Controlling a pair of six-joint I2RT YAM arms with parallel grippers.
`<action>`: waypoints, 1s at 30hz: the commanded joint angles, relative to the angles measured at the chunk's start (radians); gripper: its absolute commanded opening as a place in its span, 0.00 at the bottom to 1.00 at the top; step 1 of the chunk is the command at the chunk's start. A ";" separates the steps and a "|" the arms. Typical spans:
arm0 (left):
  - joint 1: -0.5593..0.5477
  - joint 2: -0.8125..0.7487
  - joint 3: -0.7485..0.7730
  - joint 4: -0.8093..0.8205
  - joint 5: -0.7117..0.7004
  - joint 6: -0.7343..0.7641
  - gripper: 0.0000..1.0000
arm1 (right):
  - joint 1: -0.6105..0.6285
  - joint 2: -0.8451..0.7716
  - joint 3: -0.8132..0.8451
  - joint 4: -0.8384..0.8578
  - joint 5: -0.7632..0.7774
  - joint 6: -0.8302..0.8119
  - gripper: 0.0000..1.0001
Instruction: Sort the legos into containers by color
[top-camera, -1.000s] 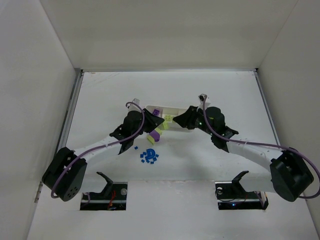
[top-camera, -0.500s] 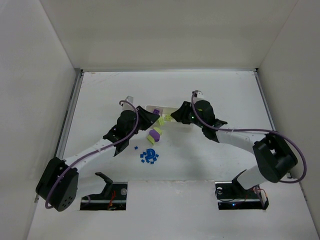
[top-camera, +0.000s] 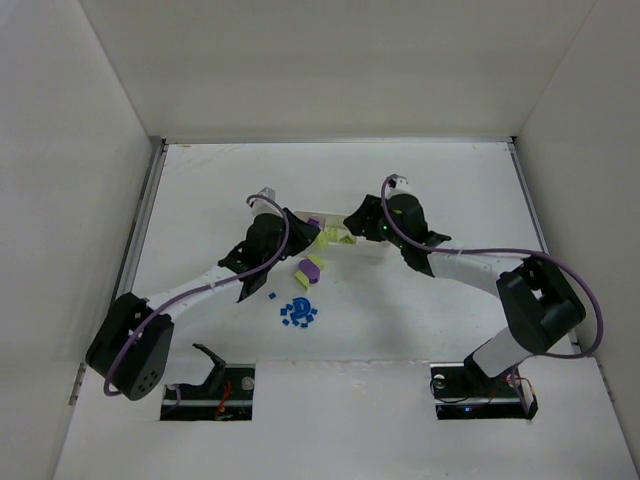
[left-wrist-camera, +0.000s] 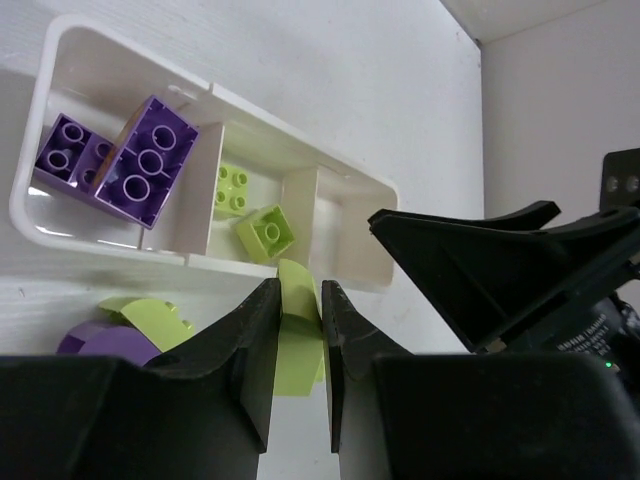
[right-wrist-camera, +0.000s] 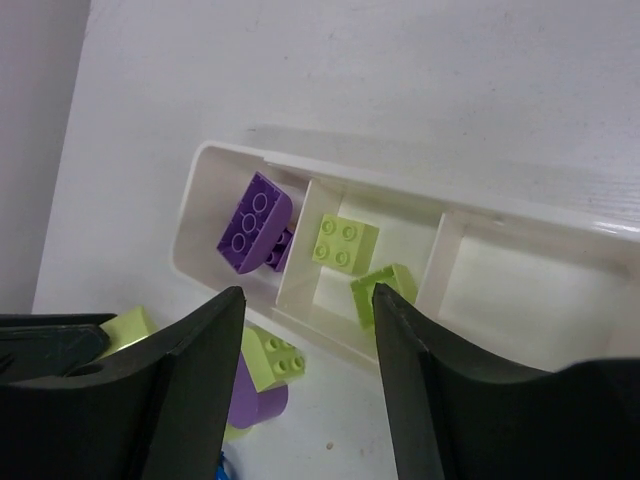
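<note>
The white tray (left-wrist-camera: 120, 240) has three compartments. Its left one holds purple bricks (left-wrist-camera: 145, 160), its middle one two yellow-green bricks (left-wrist-camera: 265, 232), its right one shows no brick. My left gripper (left-wrist-camera: 296, 330) is shut on a yellow-green brick (left-wrist-camera: 295, 345) just in front of the tray's near wall. My right gripper (right-wrist-camera: 305, 310) is open and empty above the tray (right-wrist-camera: 470, 300), over the middle compartment's green bricks (right-wrist-camera: 345, 243). A purple and yellow-green pair (right-wrist-camera: 255, 375) lies on the table in front of the tray. Tiny blue pieces (top-camera: 298, 312) lie in a cluster nearer the arms.
The two grippers (top-camera: 290, 235) (top-camera: 355, 222) face each other closely over the tray (top-camera: 372, 250). White walls enclose the table (top-camera: 450, 180) on three sides.
My left gripper has stayed near the tray with the yellow-green brick. My right gripper has come down over the tray.
</note>
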 joint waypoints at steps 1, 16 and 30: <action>-0.012 0.034 0.077 0.050 -0.039 0.054 0.05 | -0.007 -0.041 0.016 0.028 0.022 -0.009 0.59; -0.058 0.396 0.310 0.104 -0.079 0.180 0.06 | -0.041 -0.259 -0.191 0.083 0.110 0.009 0.45; -0.072 0.395 0.303 0.108 -0.127 0.186 0.47 | -0.030 -0.251 -0.182 0.083 0.093 -0.017 0.61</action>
